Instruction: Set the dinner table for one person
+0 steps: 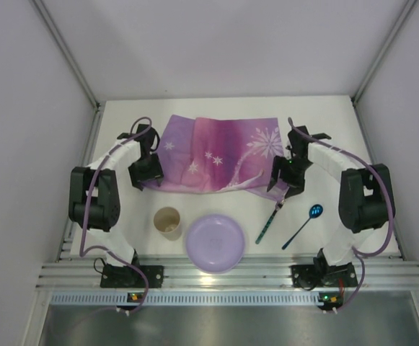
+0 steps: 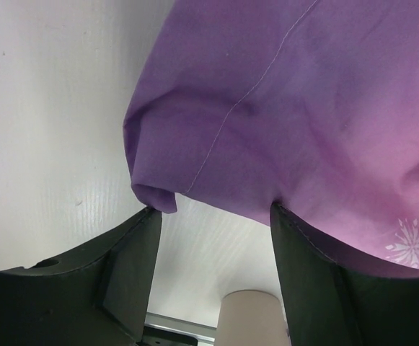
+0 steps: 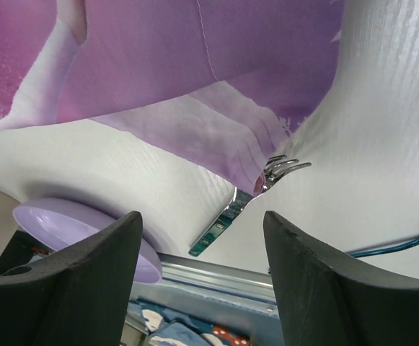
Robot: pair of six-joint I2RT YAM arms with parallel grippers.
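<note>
Hovering at the near corners of the placemat [image 1: 220, 153], both arms show wide, empty jaws. The left fingers [image 2: 130, 259] straddle the mat's near left corner, which curls up in a small fold. The right fingers [image 3: 86, 267] hang above its near right corner with nothing between them. One arm at each end probably suits tugging the cloth flat from both sides.

The placemat lies toward the far side of the white desk [image 1: 332, 119], spread out but rumpled along its near edge. I judge it is meant as the base of the setting.

Off the cloth, on the placemat's near side, stand the cup [image 1: 168, 222] and the purple plate [image 1: 215, 243], the cup nearer the mat's left end. The fork [image 1: 269, 221] lies with its tines touching the mat's near right corner, its handle pointing away from the cloth. The blue spoon [image 1: 304, 223] lies beyond the fork, apart from the mat. Nothing sits on the placemat yet, so the setting looks to be at an early stage.
</note>
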